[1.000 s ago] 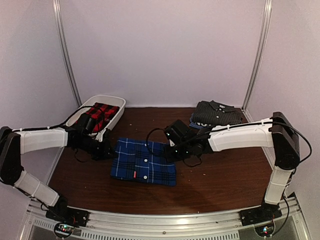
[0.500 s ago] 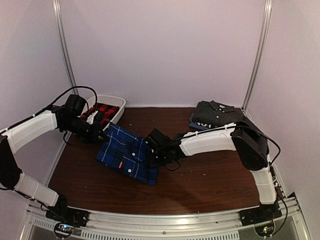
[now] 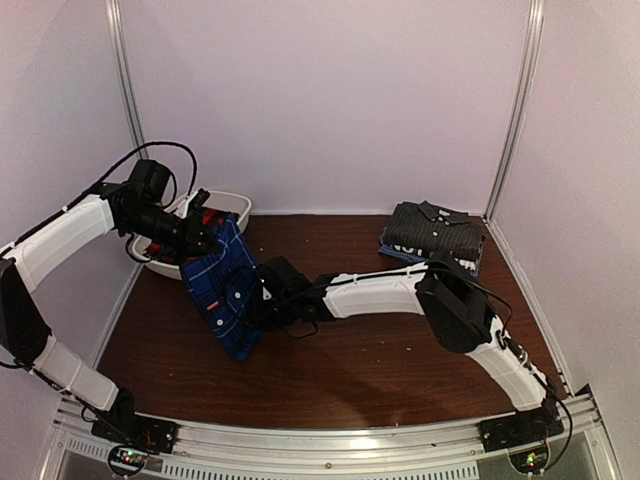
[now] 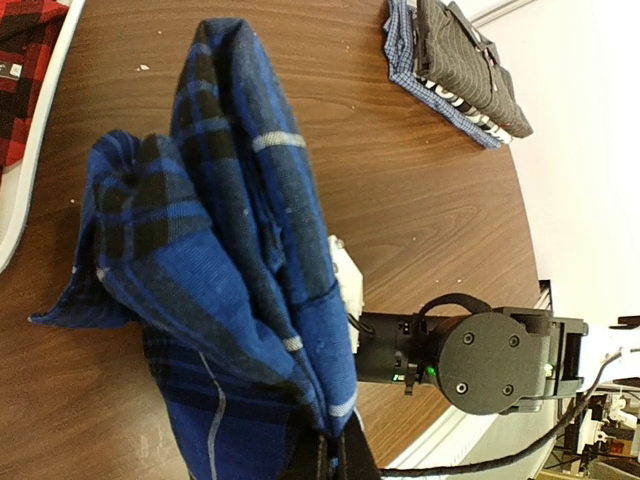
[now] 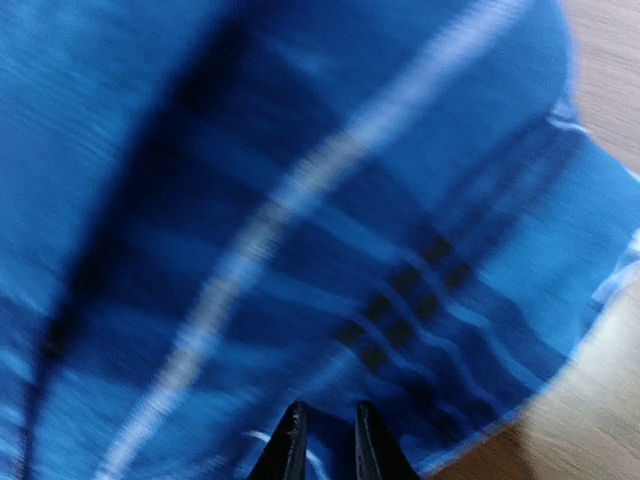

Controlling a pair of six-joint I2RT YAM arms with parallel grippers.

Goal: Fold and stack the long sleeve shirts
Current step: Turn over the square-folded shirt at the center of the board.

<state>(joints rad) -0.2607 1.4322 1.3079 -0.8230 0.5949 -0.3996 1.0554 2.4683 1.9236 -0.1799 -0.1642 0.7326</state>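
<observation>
The left claw is clamped on the far end of the folded blue-and-black plaid shirt. The shirt hangs tilted over the left of the surface, just beside the white tub. The right claw is part open at the shirt's right edge, and the charcoal striped shirt lies folded at the far right.

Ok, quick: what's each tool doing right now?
Left tool: closed, holding the blue plaid shirt.
Right tool: part open, at the edge of the same shirt.
</observation>
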